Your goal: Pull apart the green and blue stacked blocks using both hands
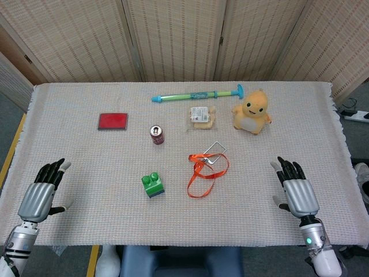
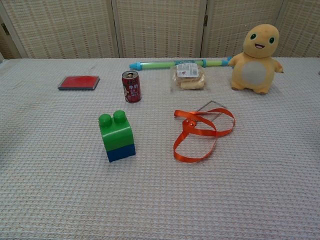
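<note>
The green block (image 1: 151,182) (image 2: 115,130) sits stacked on the blue block (image 1: 155,192) (image 2: 121,152), standing on the cloth a little left of the table's middle, near the front. My left hand (image 1: 43,190) hovers above the table at the front left edge, fingers spread, holding nothing, well to the left of the blocks. At the front right edge my right hand (image 1: 295,189) hovers the same way, empty and far from the blocks. Neither hand shows in the chest view.
An orange ribbon (image 1: 204,172) (image 2: 197,132) with a wire clip lies right of the blocks. Behind stand a small red can (image 1: 157,134) (image 2: 131,86), a red flat case (image 1: 112,121), a snack packet (image 1: 202,115), a green-blue tube (image 1: 196,95) and an orange plush toy (image 1: 252,112).
</note>
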Motion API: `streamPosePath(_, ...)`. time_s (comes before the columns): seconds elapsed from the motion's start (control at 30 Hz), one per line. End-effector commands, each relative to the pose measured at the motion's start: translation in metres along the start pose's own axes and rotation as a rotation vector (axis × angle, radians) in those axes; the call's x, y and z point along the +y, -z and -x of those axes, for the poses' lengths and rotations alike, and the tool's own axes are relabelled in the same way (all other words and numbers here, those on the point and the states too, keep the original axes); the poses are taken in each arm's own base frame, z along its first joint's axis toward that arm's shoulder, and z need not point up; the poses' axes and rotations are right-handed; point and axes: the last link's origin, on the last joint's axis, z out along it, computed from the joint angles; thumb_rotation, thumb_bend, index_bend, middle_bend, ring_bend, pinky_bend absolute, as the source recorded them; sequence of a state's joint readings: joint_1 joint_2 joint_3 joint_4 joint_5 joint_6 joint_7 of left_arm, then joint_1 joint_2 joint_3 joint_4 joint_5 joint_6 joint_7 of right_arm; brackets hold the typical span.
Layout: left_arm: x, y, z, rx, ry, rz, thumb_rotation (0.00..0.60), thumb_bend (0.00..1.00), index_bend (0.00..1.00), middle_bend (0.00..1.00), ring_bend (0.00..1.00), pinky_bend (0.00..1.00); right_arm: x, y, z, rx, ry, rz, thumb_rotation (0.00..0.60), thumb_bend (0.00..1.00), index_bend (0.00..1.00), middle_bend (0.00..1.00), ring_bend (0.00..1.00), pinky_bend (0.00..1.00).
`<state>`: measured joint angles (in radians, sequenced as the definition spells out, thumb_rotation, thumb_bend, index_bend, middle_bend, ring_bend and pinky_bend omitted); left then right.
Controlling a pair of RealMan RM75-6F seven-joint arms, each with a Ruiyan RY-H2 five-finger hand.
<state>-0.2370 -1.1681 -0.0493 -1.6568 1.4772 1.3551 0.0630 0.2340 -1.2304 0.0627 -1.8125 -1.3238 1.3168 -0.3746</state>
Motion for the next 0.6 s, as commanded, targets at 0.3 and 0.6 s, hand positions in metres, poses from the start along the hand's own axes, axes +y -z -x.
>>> streamPosePath(0.3,0.008,-0.003,0.003,-0.010,0.028,0.052,0.600,0.26,0.04,0.00,0.00,0.00,0.002,0.003,-0.003,0.013,-0.008,-0.002,0.600,0.33,0.00,0.00,0.00,0.00)
streamPosePath(0.6,0.045,0.004,0.022,-0.081,0.257,0.219,0.600,0.26,0.08,0.07,0.00,0.00,0.001,0.006,-0.007,0.043,-0.025,-0.006,0.600,0.33,0.00,0.00,0.00,0.00)
